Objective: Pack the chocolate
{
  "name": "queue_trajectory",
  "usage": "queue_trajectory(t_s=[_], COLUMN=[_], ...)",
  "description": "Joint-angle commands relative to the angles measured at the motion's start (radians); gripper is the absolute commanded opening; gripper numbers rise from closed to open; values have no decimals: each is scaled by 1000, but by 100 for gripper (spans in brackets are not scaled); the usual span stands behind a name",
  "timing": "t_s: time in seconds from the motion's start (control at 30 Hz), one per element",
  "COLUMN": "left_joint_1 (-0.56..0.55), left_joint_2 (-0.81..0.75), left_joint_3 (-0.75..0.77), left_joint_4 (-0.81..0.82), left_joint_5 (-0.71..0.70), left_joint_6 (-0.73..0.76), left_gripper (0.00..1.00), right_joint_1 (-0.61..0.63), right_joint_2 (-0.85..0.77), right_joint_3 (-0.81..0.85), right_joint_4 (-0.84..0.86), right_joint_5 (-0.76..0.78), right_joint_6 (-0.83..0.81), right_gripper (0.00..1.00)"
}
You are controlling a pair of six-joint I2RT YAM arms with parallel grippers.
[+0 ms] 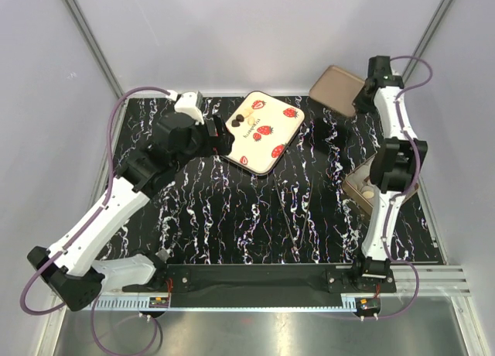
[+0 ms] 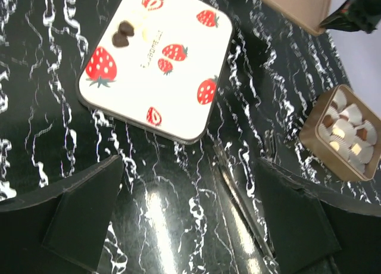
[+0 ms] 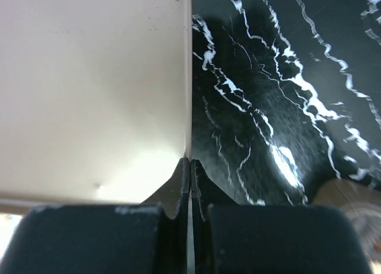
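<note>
Pinching one lid (image 1: 336, 85), four chocolates (image 2: 118, 39) on tray (image 2: 131, 89)

Work cell seen from above. A table (image 1: 255, 217) with a glossy black top, veined in white like marble, fills the middle. Plain pale grey-lilac walls close it in: a back wall (image 1: 255, 31), a left wall (image 1: 46, 100) and a right wall (image 1: 472, 100). A metal post (image 1: 89, 35) marks the back left corner, and a second post (image 1: 429, 31) the back right. A slotted metal rail (image 1: 433, 278) runs along the near edge, above a brushed metal sheet (image 1: 271, 333). Bright glare (image 2: 158, 226) lies on the table top.
</note>
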Motion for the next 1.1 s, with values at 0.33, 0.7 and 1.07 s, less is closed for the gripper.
queue_trajectory(t_s=[0.33, 0.7, 1.07], left_joint_1=[139, 239, 259], left_joint_2=[189, 478, 492], left_joint_3=[322, 538, 459], left_joint_4=[-55, -55, 25], left_joint_5=[268, 671, 795], left_joint_6=[27, 6, -62], left_gripper=[99, 89, 89], right_joint_1=[27, 234, 351], right_joint_2=[-540, -886, -921], right_joint_3=[-452, -794, -805], right_joint_4=[161, 337, 322], right_joint_5=[-365, -502, -436], right_joint_6=[52, 157, 168], right_gripper=[0, 0, 0])
